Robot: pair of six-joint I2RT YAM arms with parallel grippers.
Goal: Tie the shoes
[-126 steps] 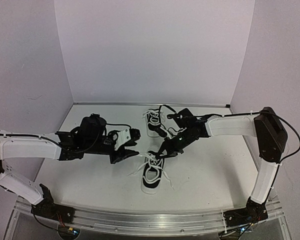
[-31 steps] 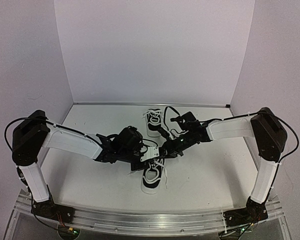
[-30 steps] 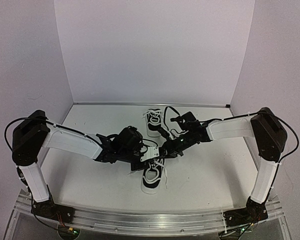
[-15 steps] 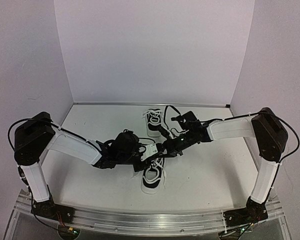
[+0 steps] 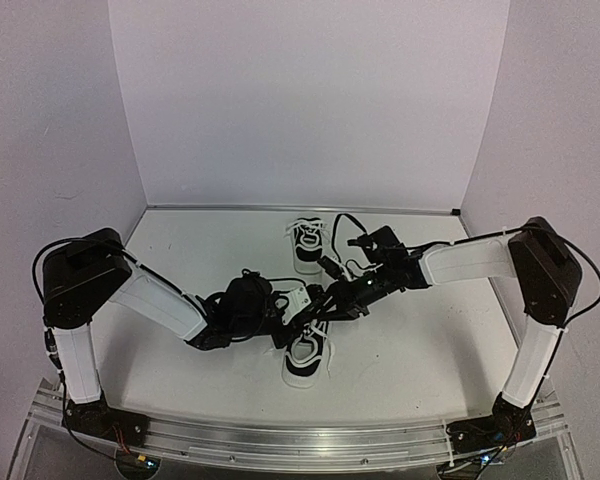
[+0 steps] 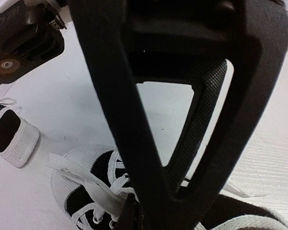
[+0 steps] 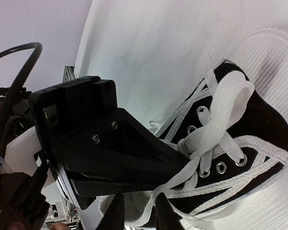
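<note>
Clenched, the left end effector point(image 7: 180, 153) is set with its tip on the white lace point(image 7: 221, 108) of the near shoe point(image 5: 305, 355), at the place where the strands cross over the tongue. A broad loop of the lace is lifted away from this tip, so the lace is judged to be pinched there. The right end effector point(image 7: 138, 215) is brought in from the opposite side, almost touching the left one, just above the same shoe. Its fingers are held a little apart. A white strand is seen between them, but no pressing of it can be made out, so it is taken as released.

The near shoe is found directly under both tips, flat on the bench point(image 5: 420, 340). Its eyelets are threaded, yet no finished bow is seen. The far shoe point(image 5: 306, 245) is placed beyond the right end effector, well apart from both tips, and its laces also appear loose.

The step in hand is judged to be the forming of a loop on the near shoe. For the next move, the free strand should be taken by the right end effector and carried around the held loop. The left grip should be kept firm, and the pull gentle, so that the shoe is not dragged.
</note>
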